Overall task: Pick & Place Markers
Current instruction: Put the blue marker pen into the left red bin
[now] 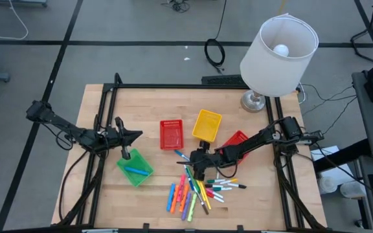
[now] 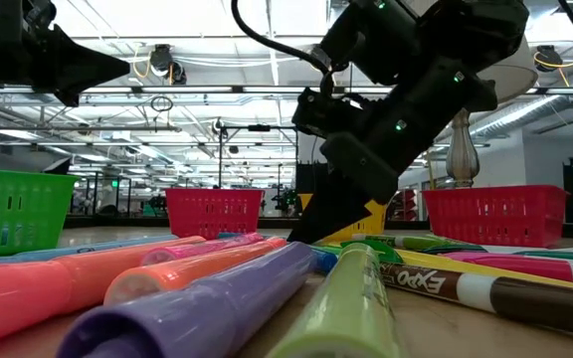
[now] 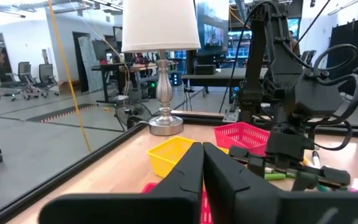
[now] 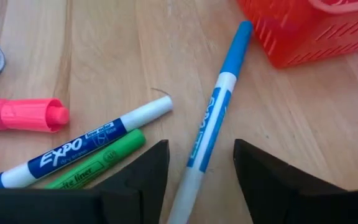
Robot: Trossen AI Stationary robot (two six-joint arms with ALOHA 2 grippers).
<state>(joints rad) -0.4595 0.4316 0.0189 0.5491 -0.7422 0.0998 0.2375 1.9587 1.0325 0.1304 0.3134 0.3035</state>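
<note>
The markers [image 1: 196, 188] were spread over the table [image 1: 154, 194] at six o'clock. Three baskets [image 1: 207, 124] were ranged behind them toward twelve, a lamp [image 1: 278, 48] at one o'clock. At nine o'clock a fourth basket [image 1: 135, 169] was set, one marker [image 1: 135, 170] in it.

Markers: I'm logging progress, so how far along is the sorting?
Done: one blue marker lies in the green basket. In hand: the right gripper is down over a thin blue pen, fingers open on either side of it; the left gripper hovers shut above the table. Left: the pile of markers lies unsorted.
</note>
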